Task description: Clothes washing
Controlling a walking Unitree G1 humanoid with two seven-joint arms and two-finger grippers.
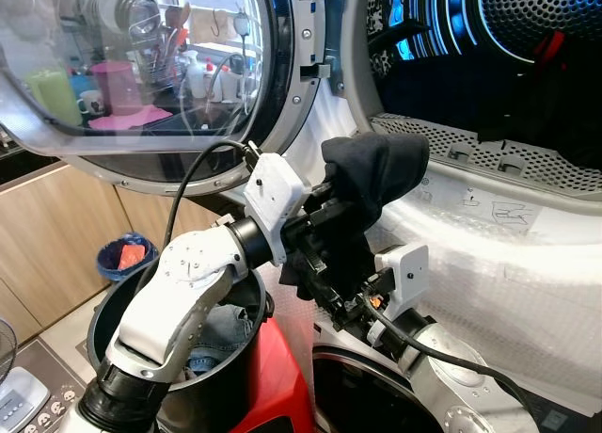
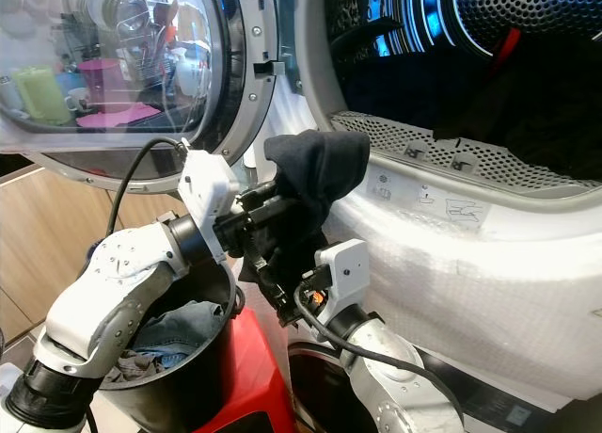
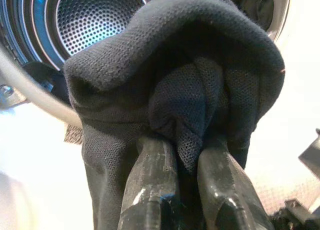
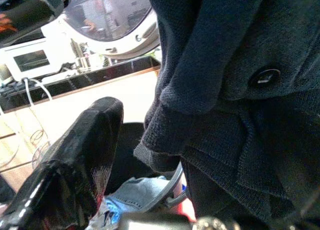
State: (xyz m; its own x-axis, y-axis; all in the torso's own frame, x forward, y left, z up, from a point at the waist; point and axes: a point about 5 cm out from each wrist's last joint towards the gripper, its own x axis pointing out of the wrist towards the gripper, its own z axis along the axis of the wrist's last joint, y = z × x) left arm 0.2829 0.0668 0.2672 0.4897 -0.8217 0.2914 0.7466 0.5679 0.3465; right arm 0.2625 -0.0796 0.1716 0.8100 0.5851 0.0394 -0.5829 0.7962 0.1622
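A dark navy garment (image 1: 376, 179) hangs bunched in front of the washing machine's open drum (image 1: 536, 38), just below its perforated lip (image 1: 489, 151). My left gripper (image 3: 187, 150) is shut on a fold of it, and the cloth drapes over both fingers (image 3: 150, 175). My right gripper (image 1: 353, 296) sits just beneath, open, with one finger (image 4: 75, 155) beside the hanging garment (image 4: 240, 90) and its button. A black bucket (image 1: 103, 311) under my left arm holds jeans (image 1: 221, 329) and other clothes.
The round glass door (image 1: 141, 75) is swung open to the left, close above my left arm. Dark laundry (image 2: 527, 94) lies inside the drum. A red object (image 1: 282, 376) is beside the bucket. A small blue bin (image 1: 124, 254) stands by the wooden cabinets (image 1: 56, 235).
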